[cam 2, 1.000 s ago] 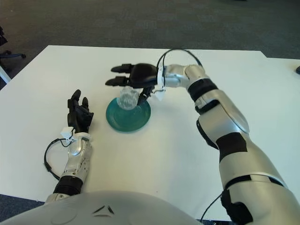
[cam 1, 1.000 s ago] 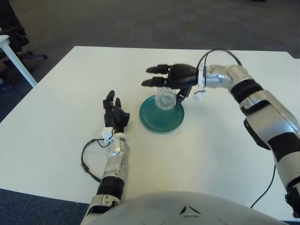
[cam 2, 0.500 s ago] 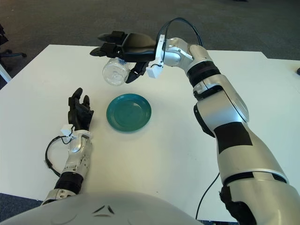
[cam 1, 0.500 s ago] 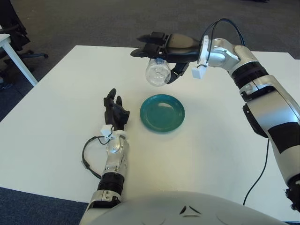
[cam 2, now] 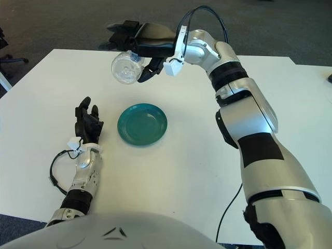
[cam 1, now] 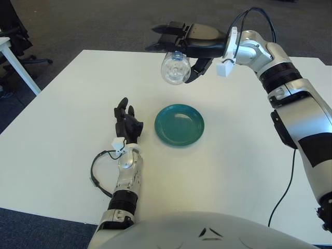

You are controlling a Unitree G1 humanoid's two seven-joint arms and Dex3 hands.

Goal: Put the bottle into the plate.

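At the moment of inspection the right hand [cam 1: 184,41] was found in the upper centre of the frame, raised well above the white table [cam 1: 62,114], with its dark fingers [cam 1: 167,32] closed around a clear plastic bottle [cam 1: 175,68]. The bottle hung beneath the palm, held at its neck end; its rounded base faced the camera, so its long axis ran from the hand down and toward the viewer, tilted rather than upright. The teal plate [cam 1: 179,124] lay bare on the table at mid-frame, lower in the picture than the bottle and slightly to the right of it; bottle and plate were clearly apart, with open air between them. The governing relation was therefore that the plate lay below and nearer the robot than the held bottle, so the carrying hand would, in my judgement, need to descend and draw back toward the body before releasing. The left hand [cam 1: 127,125] showed just beside the plate on its left, fingers loosely extended and holding nothing; though nearer the plate, it had no part in the carry. The task was assessed as incomplete: bottle in hand, not yet in the plate.
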